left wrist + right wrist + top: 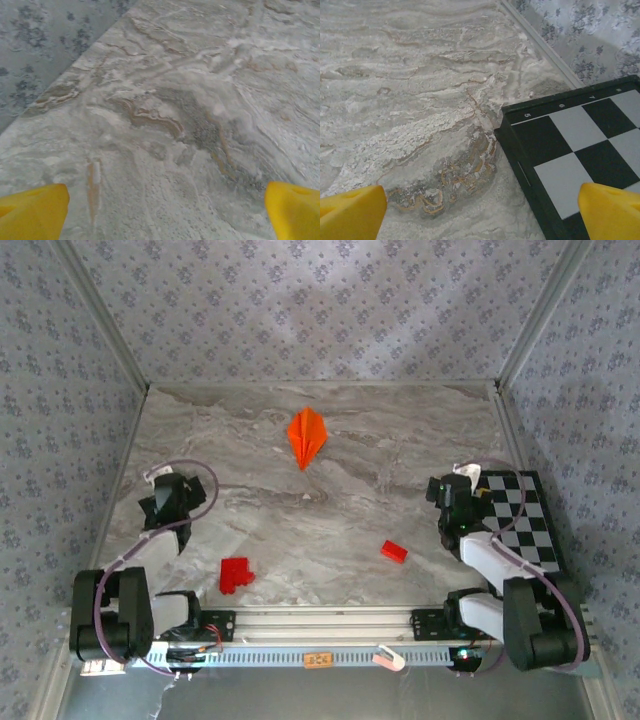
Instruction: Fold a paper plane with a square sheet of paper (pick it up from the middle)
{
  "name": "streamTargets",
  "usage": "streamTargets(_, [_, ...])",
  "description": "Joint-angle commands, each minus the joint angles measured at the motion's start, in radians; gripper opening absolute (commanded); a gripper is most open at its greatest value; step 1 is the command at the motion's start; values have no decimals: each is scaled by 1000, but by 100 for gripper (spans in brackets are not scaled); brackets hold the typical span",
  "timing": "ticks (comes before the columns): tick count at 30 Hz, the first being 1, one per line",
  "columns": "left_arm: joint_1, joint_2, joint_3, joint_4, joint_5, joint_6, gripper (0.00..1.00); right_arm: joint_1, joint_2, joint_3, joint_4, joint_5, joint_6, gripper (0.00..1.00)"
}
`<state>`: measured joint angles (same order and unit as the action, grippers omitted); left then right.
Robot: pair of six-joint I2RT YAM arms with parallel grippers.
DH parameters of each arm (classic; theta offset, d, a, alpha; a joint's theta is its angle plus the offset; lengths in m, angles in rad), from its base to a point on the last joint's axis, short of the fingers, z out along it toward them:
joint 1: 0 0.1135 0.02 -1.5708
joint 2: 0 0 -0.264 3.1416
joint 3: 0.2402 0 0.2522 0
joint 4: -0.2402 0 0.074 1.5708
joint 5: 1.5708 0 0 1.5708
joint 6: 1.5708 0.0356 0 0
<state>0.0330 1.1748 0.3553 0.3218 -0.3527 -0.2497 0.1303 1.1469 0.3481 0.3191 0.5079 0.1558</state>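
Close to the near edge of the table [330, 515] lie a chunky red block [236, 574] and a smaller red block [394, 551], likely just clutter. A bit further in, the left gripper [165, 502] hangs by the left edge and the right gripper [455, 502] by the chequered board [522, 512]. Both have fingers wide apart and hold nothing, probably because the folding looks done. The paper plane [307, 436] lies alone near the far edge (its creases are too small to make out).
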Motion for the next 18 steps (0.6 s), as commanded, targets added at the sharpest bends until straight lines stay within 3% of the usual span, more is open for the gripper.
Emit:
streamTargets(1, [10, 19, -36, 265, 120, 92, 100, -24, 54, -16, 191, -85, -111, 100])
streamTargets(5, [19, 69, -46, 355, 256, 147, 100, -52, 77, -40, 304, -305, -246, 100])
streamTargets(8, [23, 77, -62, 413, 348, 167, 100, -80, 97, -41, 338, -435, -263, 100])
streamTargets(18, [27, 245, -62, 610, 439, 216, 100, -157, 309, -16, 538, -661, -261, 100])
